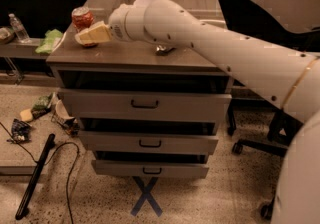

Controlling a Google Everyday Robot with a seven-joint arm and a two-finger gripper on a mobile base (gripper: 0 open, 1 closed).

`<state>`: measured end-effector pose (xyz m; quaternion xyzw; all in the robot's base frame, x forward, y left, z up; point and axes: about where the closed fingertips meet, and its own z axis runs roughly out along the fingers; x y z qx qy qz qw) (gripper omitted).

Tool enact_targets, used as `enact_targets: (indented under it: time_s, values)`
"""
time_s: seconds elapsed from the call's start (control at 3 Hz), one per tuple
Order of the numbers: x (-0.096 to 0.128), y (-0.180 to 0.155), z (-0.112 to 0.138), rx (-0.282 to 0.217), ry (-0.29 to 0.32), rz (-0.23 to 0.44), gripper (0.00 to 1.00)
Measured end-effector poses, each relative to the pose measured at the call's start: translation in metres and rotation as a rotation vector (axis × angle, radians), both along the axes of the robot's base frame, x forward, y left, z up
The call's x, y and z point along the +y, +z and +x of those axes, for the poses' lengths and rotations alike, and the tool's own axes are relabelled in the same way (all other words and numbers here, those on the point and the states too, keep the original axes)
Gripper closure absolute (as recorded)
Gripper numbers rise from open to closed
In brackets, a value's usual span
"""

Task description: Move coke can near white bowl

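Observation:
The coke can (82,17), red-orange with a silver top, stands upright at the far left of the grey cabinet top (125,57). My gripper (90,35), with pale yellow tips, is right in front of the can's middle, and its base shows below. My white arm (200,43) stretches across the cabinet top from the right. The white bowl is hidden behind the arm.
A small silver object (164,49) lies on the cabinet top under the arm. The cabinet has three drawers (145,104). A green bag (50,41) and a water bottle (19,28) sit on a low shelf at left. Litter and a cable (45,118) lie on the floor. An office chair base (252,145) stands at right.

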<state>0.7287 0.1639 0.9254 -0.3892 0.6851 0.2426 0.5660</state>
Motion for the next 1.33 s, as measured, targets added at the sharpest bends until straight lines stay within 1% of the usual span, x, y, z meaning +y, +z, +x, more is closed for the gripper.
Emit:
enact_targets:
  time_s: [0.33,0.67,1.0,1.33]
  values:
    - [0.029,-0.018,0.016,0.046,0.042,0.009,0.0]
    - [0.063,-0.036,0.034,0.092,0.129,0.001,0.24]
    - [0.081,-0.039,0.042,0.101,0.181,-0.004,0.46]
    - [0.082,-0.03,0.06,0.08,0.191,0.007,0.7]
